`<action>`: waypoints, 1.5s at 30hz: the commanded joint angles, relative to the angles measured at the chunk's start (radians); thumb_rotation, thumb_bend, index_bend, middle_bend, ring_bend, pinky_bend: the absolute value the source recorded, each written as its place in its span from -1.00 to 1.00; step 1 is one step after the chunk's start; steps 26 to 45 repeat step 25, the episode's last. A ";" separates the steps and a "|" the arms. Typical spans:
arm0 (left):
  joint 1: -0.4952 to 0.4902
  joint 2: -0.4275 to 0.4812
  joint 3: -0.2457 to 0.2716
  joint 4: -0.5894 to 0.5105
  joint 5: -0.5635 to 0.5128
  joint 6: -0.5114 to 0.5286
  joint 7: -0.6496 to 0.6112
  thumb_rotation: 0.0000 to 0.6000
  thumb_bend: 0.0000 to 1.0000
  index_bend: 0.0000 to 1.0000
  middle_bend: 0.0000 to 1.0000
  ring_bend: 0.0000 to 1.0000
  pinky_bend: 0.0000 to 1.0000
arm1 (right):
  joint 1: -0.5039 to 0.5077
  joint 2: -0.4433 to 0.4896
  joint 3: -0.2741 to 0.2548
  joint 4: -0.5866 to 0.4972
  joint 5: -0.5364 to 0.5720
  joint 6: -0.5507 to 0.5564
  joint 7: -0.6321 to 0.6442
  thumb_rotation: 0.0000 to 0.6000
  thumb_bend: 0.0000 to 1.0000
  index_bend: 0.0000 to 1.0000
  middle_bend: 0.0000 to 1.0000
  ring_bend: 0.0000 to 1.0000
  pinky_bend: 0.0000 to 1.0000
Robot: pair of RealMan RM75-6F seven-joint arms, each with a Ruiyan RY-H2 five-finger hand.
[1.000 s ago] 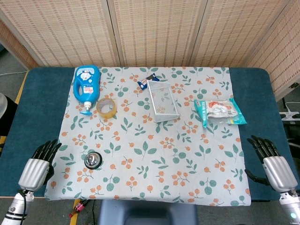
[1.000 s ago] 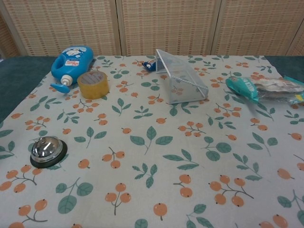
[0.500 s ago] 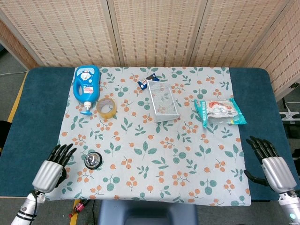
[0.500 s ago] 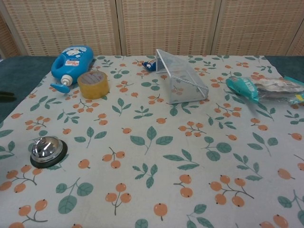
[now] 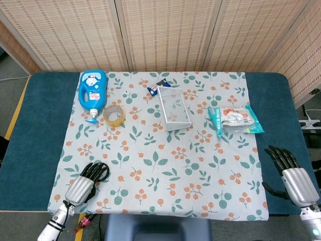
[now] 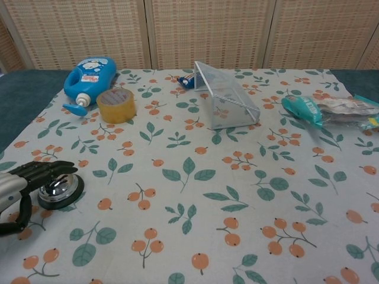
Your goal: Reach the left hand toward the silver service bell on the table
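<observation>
Silver service bell sits at about seven o'clock on the table, under my left hand, whose fingers are lightly curled and hold nothing. I'd keep the fingers centred over the dome and descend slowly. The head view hides the bell beneath the hand; the chest view shows it, perhaps touched. My right hand rests open at four o'clock.

We see bare cloth on every side of the service bell except where the left hand covers it; the tape roll sits well beyond.
</observation>
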 commanded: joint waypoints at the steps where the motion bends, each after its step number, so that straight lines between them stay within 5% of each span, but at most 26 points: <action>1: -0.004 -0.076 0.020 0.106 -0.020 -0.040 -0.080 1.00 1.00 -1.00 -1.00 -1.00 -0.91 | 0.000 -0.001 0.000 0.003 0.001 0.000 0.000 1.00 -0.63 -1.00 -1.00 -1.00 -1.00; 9: -0.007 -0.033 0.011 0.068 0.003 0.049 -0.090 1.00 1.00 -1.00 -1.00 -1.00 -0.91 | 0.002 -0.002 0.002 0.000 0.005 -0.005 -0.002 1.00 -0.63 -1.00 -1.00 -1.00 -1.00; 16: -0.002 0.225 -0.009 -0.223 0.064 0.204 0.064 1.00 1.00 -1.00 -1.00 -1.00 -0.89 | 0.007 -0.004 0.006 -0.001 0.011 -0.014 0.001 1.00 -0.63 -1.00 -1.00 -1.00 -1.00; 20: 0.040 0.312 -0.011 -0.295 0.024 0.241 0.099 1.00 1.00 -1.00 -1.00 -1.00 -0.81 | 0.012 -0.011 0.006 0.000 0.018 -0.026 -0.014 1.00 -0.63 -1.00 -1.00 -1.00 -1.00; 45: 0.077 0.295 -0.034 -0.228 -0.040 0.258 0.102 1.00 1.00 -1.00 -1.00 -1.00 -0.75 | 0.013 -0.019 -0.001 0.001 0.012 -0.036 -0.039 1.00 -0.63 -1.00 -1.00 -1.00 -1.00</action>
